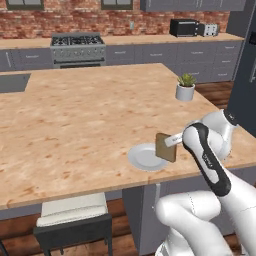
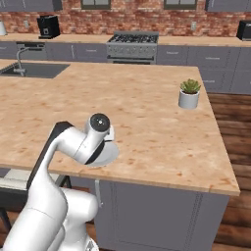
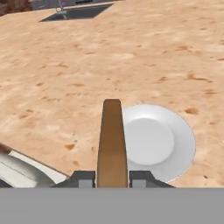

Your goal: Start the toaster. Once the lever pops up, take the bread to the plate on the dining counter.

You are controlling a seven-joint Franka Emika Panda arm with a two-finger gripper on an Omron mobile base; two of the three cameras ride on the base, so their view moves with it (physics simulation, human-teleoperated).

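Carry step, late stage: bread slice [image 1: 166,147] clamped edge-on between the jaws of the gripper [image 3: 112,177], jaws narrow and closed on the slice's upper edge. Slice held upright, off the desk, at the near edge of the dining counter [image 1: 75,120]. In the left base view, slice sits just at the right rim of the white plate [image 1: 146,157], overlapping it in the picture; contact with the plate not confirmed. In the hand view, slice extends up the picture from between the fingertips [image 3: 83,178], plate [image 3: 157,142] just beyond and to one side of it. In the right base view, plate [image 2: 107,156] largely hidden behind the arm's wrist.

Toaster [image 1: 209,29] well apart, on the narrow desk against the brick wall, beside the black toaster oven [image 1: 184,27]; lever state too small to read. Potted plant [image 1: 185,87] near the desk's right edge, clear of the work.

Judgement: toasting presumably done, delivery under way, release not yet made. Next move calls for a small sideways shift to centre the slice over the plate, a tilt or lowering toward flat, then opening. Risk: slice dropped on edge may tip off the rim.
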